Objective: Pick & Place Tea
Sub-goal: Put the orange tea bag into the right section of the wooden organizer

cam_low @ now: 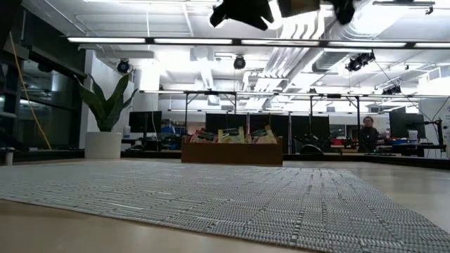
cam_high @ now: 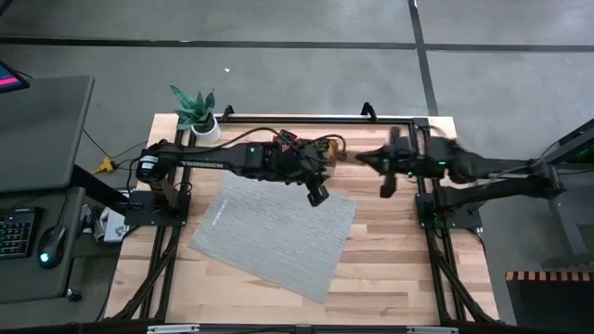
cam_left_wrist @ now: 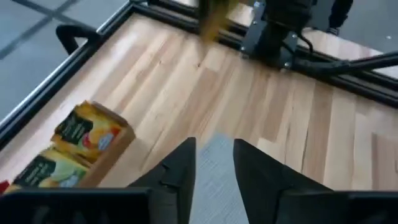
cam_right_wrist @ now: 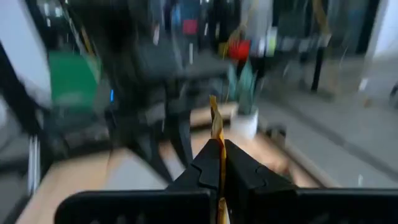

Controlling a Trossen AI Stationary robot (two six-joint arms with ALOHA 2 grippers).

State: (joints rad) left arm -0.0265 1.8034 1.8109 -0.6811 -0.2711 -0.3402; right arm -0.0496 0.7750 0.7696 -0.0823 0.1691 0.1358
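Right hand (cam_right_wrist: 219, 163) pinching yellow sachet (cam_right_wrist: 215, 127), plant (cam_right_wrist: 244, 99) beyond

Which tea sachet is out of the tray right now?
The yellow sachet pinched edge-on in the right gripper, held in the air. The other sachets stand in the wooden tray. The left gripper holds nothing, fingers apart.

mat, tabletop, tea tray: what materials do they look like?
Mat: grey woven fabric or vinyl, going by the ribbed texture seen from the low view. Tabletop: pale wood planks, butcher-block style, satin finish. Tea tray: brown wood, probably; its front wall looks matte.
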